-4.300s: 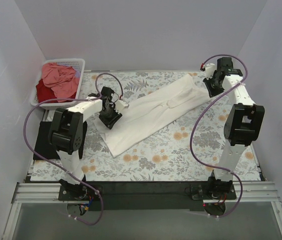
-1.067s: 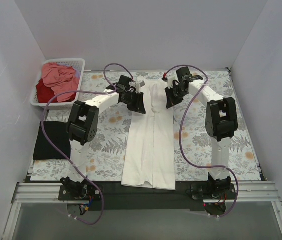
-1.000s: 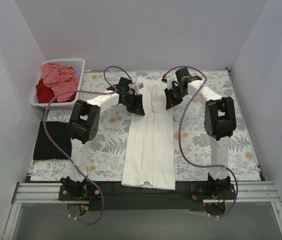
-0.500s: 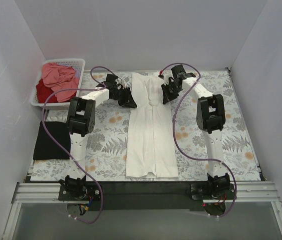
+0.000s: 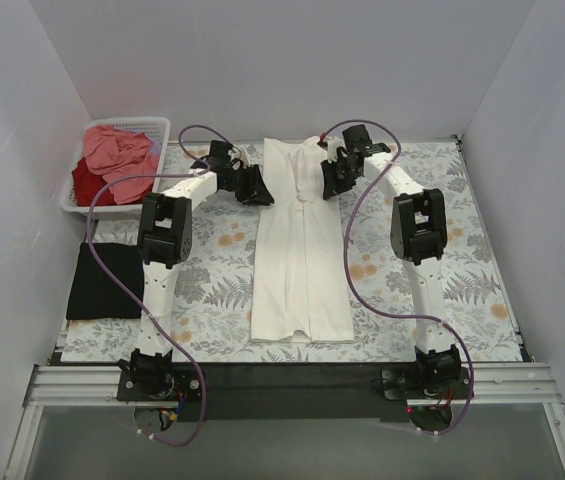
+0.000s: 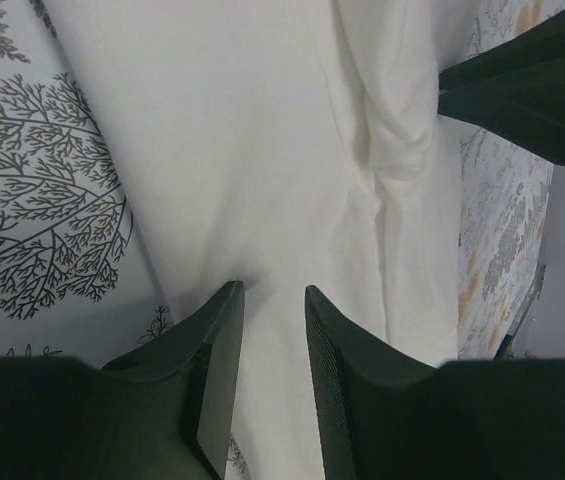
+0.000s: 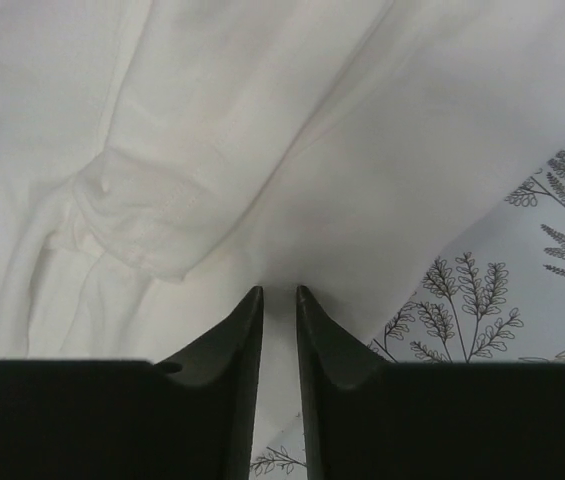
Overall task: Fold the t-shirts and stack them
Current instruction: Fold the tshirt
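The cream-white t-shirt [image 5: 302,260] lies folded into a long strip down the middle of the table, its top end at the back wall. My left gripper [image 5: 257,187] rests at that end's left edge. In the left wrist view the left gripper [image 6: 272,290] has its jaws apart, with flat white cloth [image 6: 262,150] showing beneath them. My right gripper [image 5: 328,183] is at the right edge. In its wrist view the right gripper [image 7: 279,290] shows a narrow gap over the cloth [image 7: 262,130]. A folded black t-shirt [image 5: 102,282] lies at the left.
A white lattice basket [image 5: 127,121] at the back left holds a salmon-pink t-shirt [image 5: 120,155] and a dark red t-shirt [image 5: 87,182]. The floral tablecloth [image 5: 442,270] covers the table. White walls close in the back and sides.
Both grippers moved toward the back wall, dragging the cream shirt up the table so its lower hem left the front edge. Both pairs of jaws have parted a little.
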